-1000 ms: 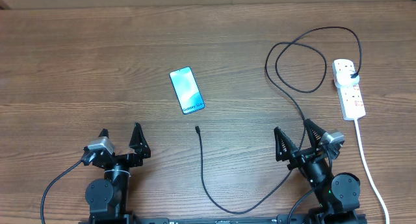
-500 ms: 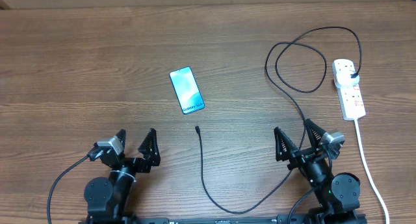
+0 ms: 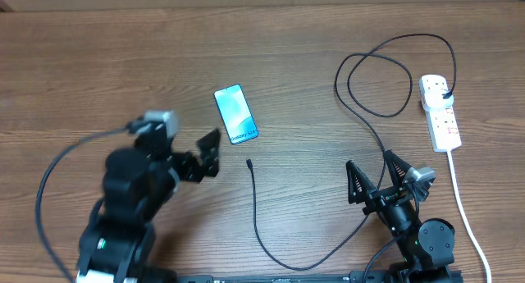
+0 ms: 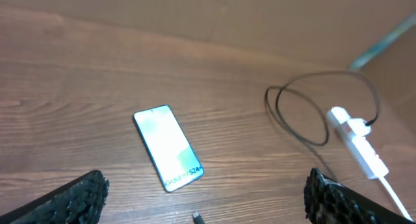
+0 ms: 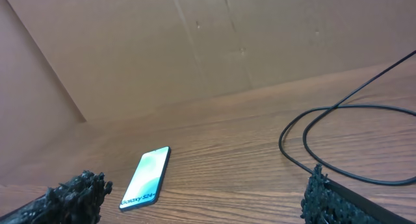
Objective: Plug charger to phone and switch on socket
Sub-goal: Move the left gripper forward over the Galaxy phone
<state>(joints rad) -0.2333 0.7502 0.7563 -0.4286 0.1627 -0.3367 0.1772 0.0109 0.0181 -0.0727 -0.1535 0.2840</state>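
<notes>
The phone point(image 3: 235, 114) lies flat on the wooden table with its teal screen up. It also shows in the left wrist view point(image 4: 168, 147) and the right wrist view point(image 5: 145, 178). The charger's black cable point(image 3: 256, 217) ends in a small connector tip point(image 3: 248, 162) just below the phone, seen too in the left wrist view point(image 4: 195, 217). The cable loops right to its plug in the white socket point(image 3: 440, 112). My left gripper point(image 3: 197, 152) is open and empty, left of the tip. My right gripper point(image 3: 376, 178) is open and empty, near the front right.
The socket's thick white cord point(image 3: 463, 209) runs down the right side to the table's front edge. The black cable makes a wide loop point(image 3: 377, 86) at the back right, also in the right wrist view point(image 5: 325, 120). A cardboard wall stands behind the table.
My left arm has risen and swung forward and right, toward the phone and the connector tip. The right arm, phone, cable and socket have not moved.
</notes>
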